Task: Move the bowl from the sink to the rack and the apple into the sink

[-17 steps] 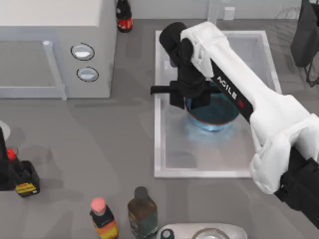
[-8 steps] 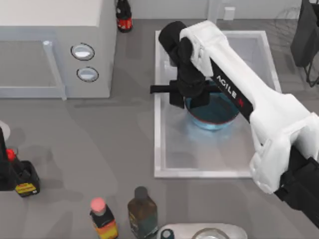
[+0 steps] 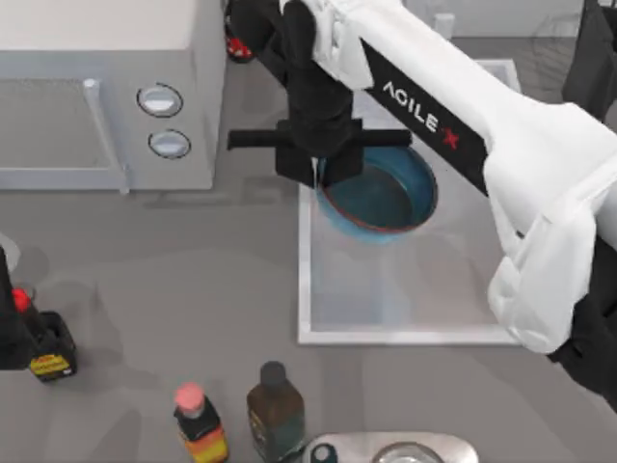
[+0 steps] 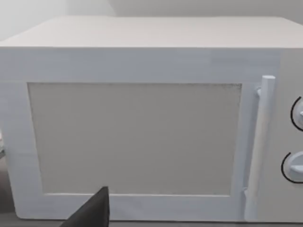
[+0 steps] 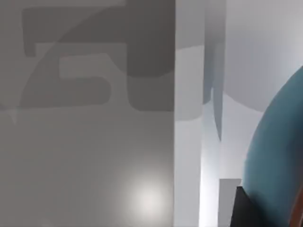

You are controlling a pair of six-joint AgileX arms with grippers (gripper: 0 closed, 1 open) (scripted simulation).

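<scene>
**Bowl held clear of the basin; rack lies toward the far right corner**

The right gripper (image 3: 323,174) is pinching the left rim of the bowl (image 3: 381,198), fingers closed narrow on the wall. The bowl is hanging tilted over the basin just inside the left rim of the sink (image 3: 405,336), toward the basin's far half. In the right wrist view the bowl (image 5: 279,161) is showing as a blue curve beside one dark finger, with the sink's white rim running below it.

Key relation: the bowl is extending from the gripper toward the table's right side, that is, toward the basin's centre. The dark wire shape at the table's far right corner, probably the rack (image 3: 578,43), is sitting well apart from the bowl, beyond the sink's far right corner. Judgement: the carry needs to go rightward and away across the basin, with the bowl leading the gripper.

The left gripper (image 3: 12,328) is parked at the table's left edge, near a red-capped bottle (image 3: 43,345); cannot tell its finger state. Its wrist camera is facing the microwave (image 4: 142,127).

Apple: not located.
</scene>
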